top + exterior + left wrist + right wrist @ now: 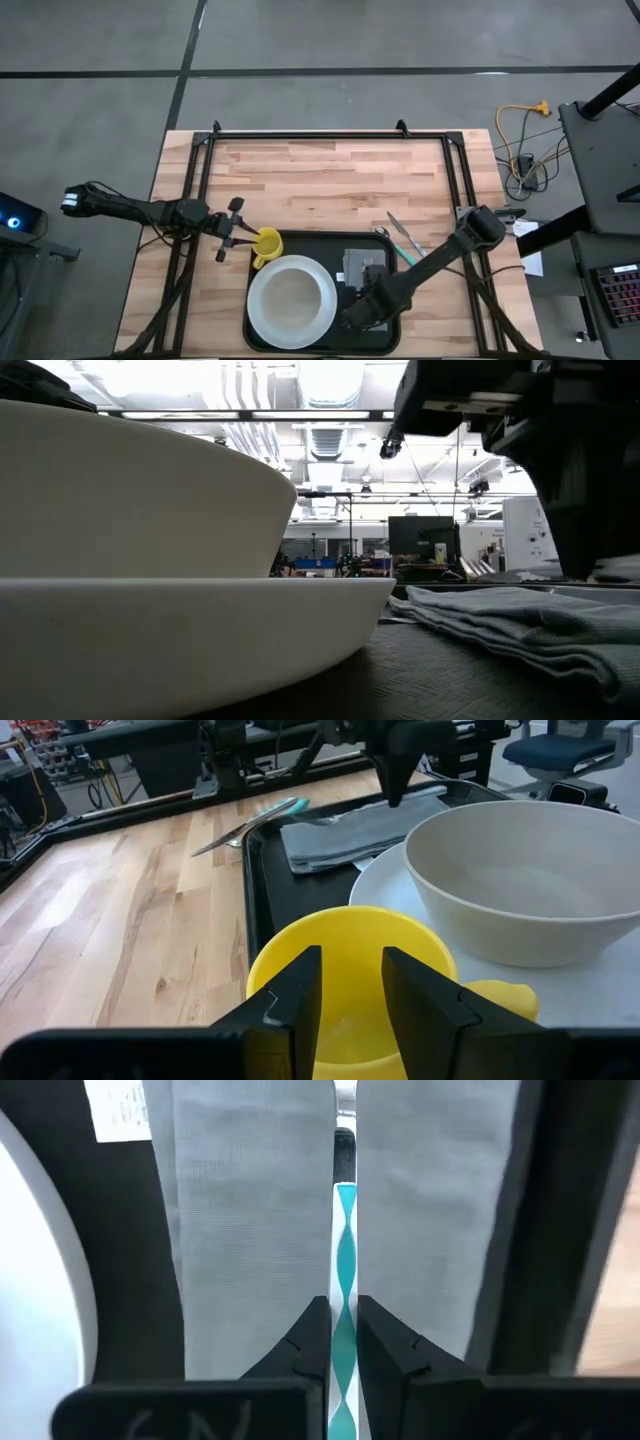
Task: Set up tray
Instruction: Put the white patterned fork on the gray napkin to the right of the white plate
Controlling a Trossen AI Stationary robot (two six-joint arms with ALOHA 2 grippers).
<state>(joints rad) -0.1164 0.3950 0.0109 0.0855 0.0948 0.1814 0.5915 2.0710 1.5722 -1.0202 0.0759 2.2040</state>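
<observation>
- The tray (300,243) lies on the wooden table (320,175), at its near edge and a little right of centre, its long axis running across the table from left to right.
- On the tray, the plate (262,318) with the bowl (292,297) fills the left part; the grey napkin (360,266) lies on the right part, its long axis running front to back.
- The right gripper (343,1342) hangs over the tray's right part, at the near end of the napkin. Its fingers are nearly closed on a thin utensil with a teal twisted handle (343,1270), whose long axis runs straight out from the fingers along the napkin.
- Judging by this, the right arm is the nearer one for laying the utensil on the napkin; whether the utensil already rests on the cloth I cannot tell.
- The left gripper (243,238) is at the tray's far-left corner, fingers part open at the yellow cup (266,244). The cup sits just beside the plate.
- Two more utensils (402,234) lie on bare wood just beyond the tray's far-right corner, pointing away from it at a slant.
- Past the tray, the low view shows a lit workshop hall.
</observation>
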